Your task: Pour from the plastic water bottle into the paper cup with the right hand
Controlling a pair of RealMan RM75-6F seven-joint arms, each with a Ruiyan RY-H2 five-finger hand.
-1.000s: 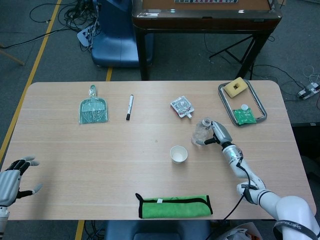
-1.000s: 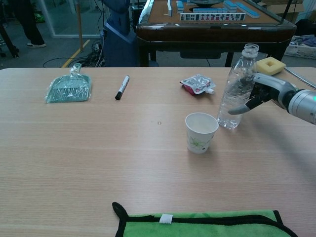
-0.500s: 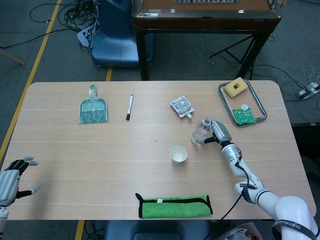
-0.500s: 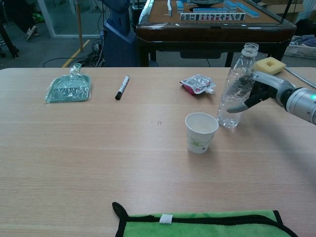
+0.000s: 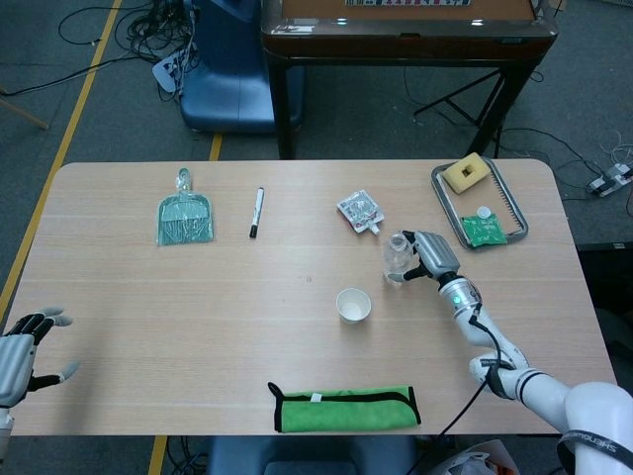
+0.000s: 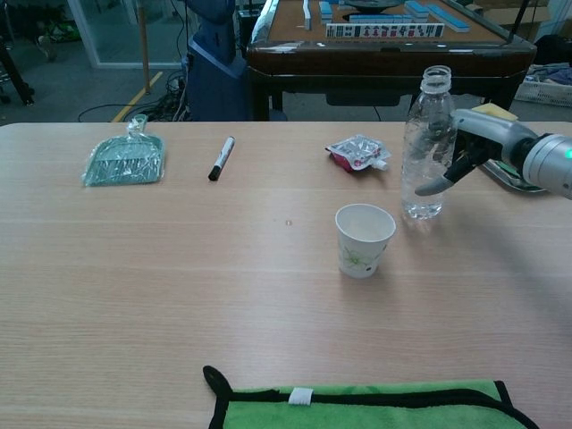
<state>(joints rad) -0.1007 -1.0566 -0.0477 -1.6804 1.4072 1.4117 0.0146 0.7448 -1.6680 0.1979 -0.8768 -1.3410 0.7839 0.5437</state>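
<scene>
The tabletop (image 6: 134, 268) carries everything but the bottle. The right hand (image 6: 478, 147) grips the uncapped, upright plastic water bottle (image 6: 425, 147) around its middle. The paper cup (image 6: 364, 239) stands near, left of that hand. The left hand (image 5: 22, 346) hovers spread, holding nothing.

Right hand (image 5: 432, 254) is gripping plastic water bottle (image 5: 398, 258) towards table's (image 5: 119, 287) right side, cap off, w/ paper cup (image 5: 353, 305) sitting near it, closer to front edge. Left hand (image 5: 22, 346) is hovering at front-left corner, fingers spread, holding nothing. Green cloth (image 5: 344, 407) is lying along front edge.
</scene>
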